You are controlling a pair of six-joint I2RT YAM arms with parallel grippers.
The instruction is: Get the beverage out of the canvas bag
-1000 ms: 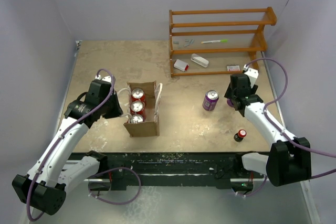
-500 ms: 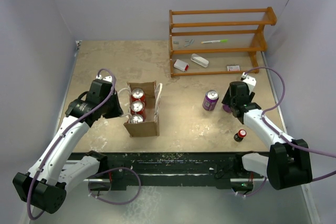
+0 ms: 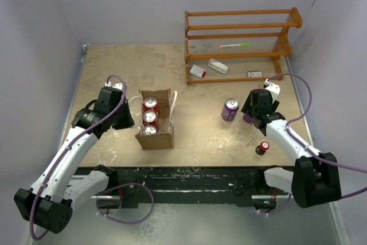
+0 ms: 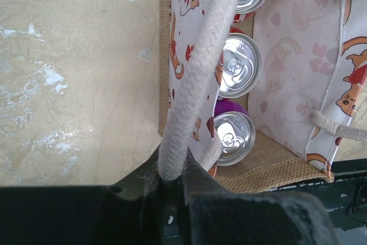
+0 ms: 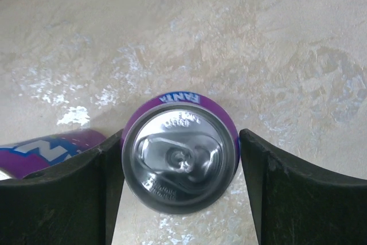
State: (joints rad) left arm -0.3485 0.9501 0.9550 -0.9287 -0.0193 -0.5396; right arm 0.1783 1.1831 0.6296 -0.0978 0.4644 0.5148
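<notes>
Two red soda cans (image 3: 150, 117) and a purple one stand upright in the canvas bag (image 3: 155, 140) near the surface's front-left; left hand (image 4: 172, 190) is nearest but clamped on its rope handle (image 4: 200, 73), and right hand (image 5: 180, 142), well apart by the right edge, flanks a purple Fanta can (image 5: 179, 164), grip unclear.

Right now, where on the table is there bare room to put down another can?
Two bare patches: the strip between the bag and the lone purple can, and the far left corner behind the bag, beside the wooden rack. It is crowded on the right: the right gripper around a second can, and a small bottle.
</notes>
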